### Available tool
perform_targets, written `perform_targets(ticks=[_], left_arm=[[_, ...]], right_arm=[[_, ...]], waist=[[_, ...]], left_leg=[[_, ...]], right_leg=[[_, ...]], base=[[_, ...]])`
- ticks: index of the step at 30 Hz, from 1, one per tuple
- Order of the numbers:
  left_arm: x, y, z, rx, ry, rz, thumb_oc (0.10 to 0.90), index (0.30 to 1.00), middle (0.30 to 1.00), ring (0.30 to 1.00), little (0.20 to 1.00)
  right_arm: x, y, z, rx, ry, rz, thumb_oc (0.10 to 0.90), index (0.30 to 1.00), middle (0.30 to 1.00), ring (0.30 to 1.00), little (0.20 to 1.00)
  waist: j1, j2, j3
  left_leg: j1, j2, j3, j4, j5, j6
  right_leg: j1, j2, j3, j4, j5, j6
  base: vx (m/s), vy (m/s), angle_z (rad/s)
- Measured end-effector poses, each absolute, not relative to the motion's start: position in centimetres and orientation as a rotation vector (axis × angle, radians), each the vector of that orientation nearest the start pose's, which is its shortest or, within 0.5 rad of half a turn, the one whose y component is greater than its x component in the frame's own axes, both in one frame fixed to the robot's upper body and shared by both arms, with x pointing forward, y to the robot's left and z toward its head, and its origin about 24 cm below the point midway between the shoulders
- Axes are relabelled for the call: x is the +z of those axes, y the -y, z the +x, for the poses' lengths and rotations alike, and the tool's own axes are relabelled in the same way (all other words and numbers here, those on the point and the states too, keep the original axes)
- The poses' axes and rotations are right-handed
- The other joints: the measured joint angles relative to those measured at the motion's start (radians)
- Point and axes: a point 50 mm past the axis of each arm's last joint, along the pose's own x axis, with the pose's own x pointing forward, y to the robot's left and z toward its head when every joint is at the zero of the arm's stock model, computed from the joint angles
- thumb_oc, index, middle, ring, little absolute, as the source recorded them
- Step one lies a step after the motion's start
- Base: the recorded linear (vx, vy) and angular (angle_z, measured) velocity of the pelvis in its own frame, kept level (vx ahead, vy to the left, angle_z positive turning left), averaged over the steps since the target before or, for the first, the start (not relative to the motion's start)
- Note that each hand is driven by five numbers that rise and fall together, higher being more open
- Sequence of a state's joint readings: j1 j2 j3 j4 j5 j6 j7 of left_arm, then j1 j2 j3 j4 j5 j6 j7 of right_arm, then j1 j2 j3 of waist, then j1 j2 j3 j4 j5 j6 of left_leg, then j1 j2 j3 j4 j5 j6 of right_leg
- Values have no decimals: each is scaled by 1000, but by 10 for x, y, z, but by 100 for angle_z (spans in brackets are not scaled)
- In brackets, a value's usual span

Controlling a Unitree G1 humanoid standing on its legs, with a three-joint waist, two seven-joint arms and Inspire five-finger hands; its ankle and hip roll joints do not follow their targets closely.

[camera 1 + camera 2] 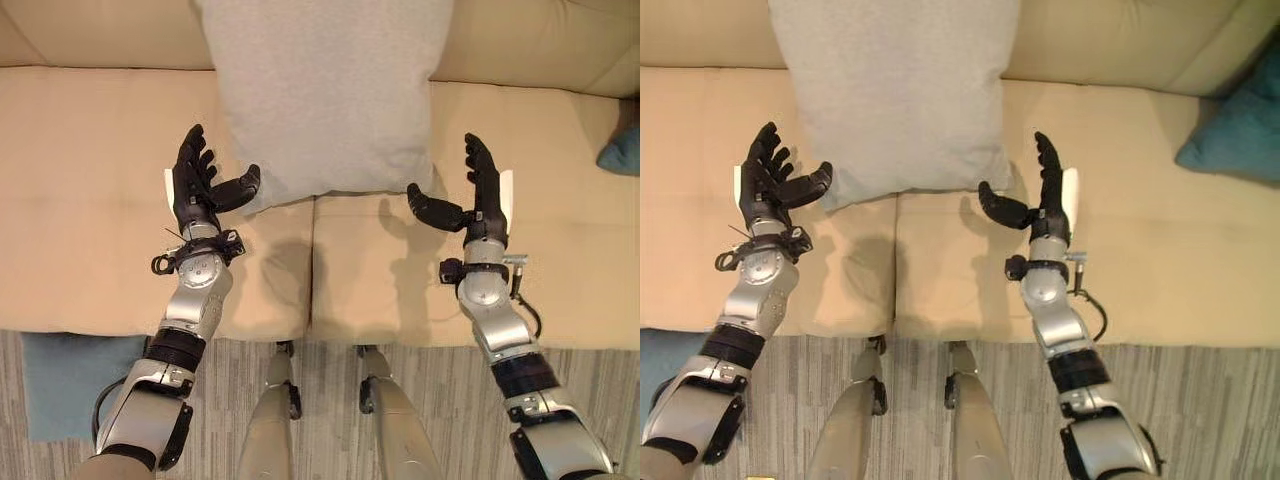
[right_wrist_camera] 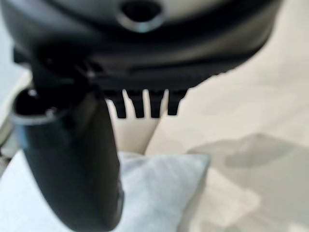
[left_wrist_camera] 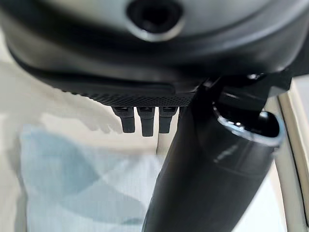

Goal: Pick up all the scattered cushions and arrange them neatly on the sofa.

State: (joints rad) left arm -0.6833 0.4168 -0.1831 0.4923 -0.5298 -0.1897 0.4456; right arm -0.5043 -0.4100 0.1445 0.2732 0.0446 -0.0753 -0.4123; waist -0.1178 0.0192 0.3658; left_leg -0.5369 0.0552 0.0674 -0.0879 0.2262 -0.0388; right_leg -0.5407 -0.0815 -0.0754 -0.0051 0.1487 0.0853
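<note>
Grey cushion [image 1: 325, 90] on beige sofa [image 1: 90, 200] (no print visible), left hand [image 1: 200, 185], right hand [image 1: 470, 195] both released beside it

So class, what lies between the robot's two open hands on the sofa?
The lower edge of the grey cushion sits between the left hand and the right hand, over the sofa seat seam, in both eye views.

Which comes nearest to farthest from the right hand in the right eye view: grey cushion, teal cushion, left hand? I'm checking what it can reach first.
From the right hand, open over the sofa seat:
1. Grey cushion, just beside its thumb, leaning on the backrest.
2. Teal cushion, on the sofa's right end.
3. Left hand, across the grey cushion, at its other lower corner.
</note>
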Motion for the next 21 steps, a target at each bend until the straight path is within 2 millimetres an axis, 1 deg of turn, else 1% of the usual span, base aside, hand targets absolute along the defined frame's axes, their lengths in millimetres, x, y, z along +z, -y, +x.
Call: perform_targets(ticks=[2, 3, 5, 6, 9, 11, 13, 18, 21], left_arm=[[163, -200, 366, 303, 314, -120, 800, 900, 900, 900, 900], [164, -200, 367, 307, 317, -119, 800, 900, 900, 900, 900], [166, -204, 367, 316, 320, -115, 400, 300, 300, 300, 300], [167, -206, 367, 323, 323, -118, 400, 300, 300, 300, 300], [169, -211, 367, 342, 331, -128, 400, 300, 300, 300, 300], [171, -218, 367, 359, 334, -113, 400, 300, 300, 300, 300], [175, -224, 366, 372, 342, -91, 400, 300, 300, 300, 300], [178, -227, 368, 377, 346, -76, 400, 300, 300, 300, 300], [179, -227, 369, 378, 343, -66, 400, 300, 300, 300, 300]], right_arm=[[144, 193, 334, -252, 367, -326, 800, 900, 900, 900, 900], [142, 194, 333, -242, 364, -319, 800, 900, 900, 900, 900], [141, 194, 332, -231, 357, -305, 800, 900, 900, 900, 900], [141, 195, 332, -226, 353, -293, 800, 900, 900, 900, 900], [141, 196, 327, -218, 363, -272, 800, 900, 900, 900, 900], [145, 193, 324, -195, 387, -245, 800, 900, 900, 900, 900], [151, 192, 323, -174, 421, -230, 800, 900, 900, 900, 900], [156, 194, 321, -180, 454, -206, 800, 900, 900, 900, 900], [154, 195, 320, -183, 446, -188, 800, 900, 900, 900, 900]], waist=[[-16, -2, -1], [-26, -8, -5], [-28, -16, -9], [-35, -19, -10], [-39, -22, -9], [-41, -27, -10], [-44, -37, -13], [-65, -52, -19], [-69, -53, -20]], left_leg=[[-1, 1, 8, 0, -4, 0], [-3, 2, 15, 0, -7, 0], [-11, 3, 32, 0, -8, 0], [-18, 4, 34, 0, -8, 0], [-22, 4, 37, 0, -8, 0], [-22, 4, 41, 0, -10, 2], [-22, 3, 59, 0, -11, 3], [-22, 3, 59, 0, -11, 3], [-22, 3, 60, 0, -11, 3]], right_leg=[[-6, 0, 5, 0, 0, 0], [-14, 2, 16, 0, 0, 0], [-28, 3, 27, 0, 1, 0], [-35, 4, 29, 0, 2, 0], [-42, 5, 33, 0, 3, 0], [-46, 5, 46, 0, 4, 2], [-52, 5, 55, 0, 7, 3], [-52, 4, 56, 0, 8, 3], [-53, 5, 56, 0, 8, 2]], base=[[46, 32, -13], [46, 25, -16], [48, 24, -15], [46, 26, -8], [48, 15, -4], [43, 8, -10], [28, 0, -12], [5, 0, -1], [0, 0, 0]])
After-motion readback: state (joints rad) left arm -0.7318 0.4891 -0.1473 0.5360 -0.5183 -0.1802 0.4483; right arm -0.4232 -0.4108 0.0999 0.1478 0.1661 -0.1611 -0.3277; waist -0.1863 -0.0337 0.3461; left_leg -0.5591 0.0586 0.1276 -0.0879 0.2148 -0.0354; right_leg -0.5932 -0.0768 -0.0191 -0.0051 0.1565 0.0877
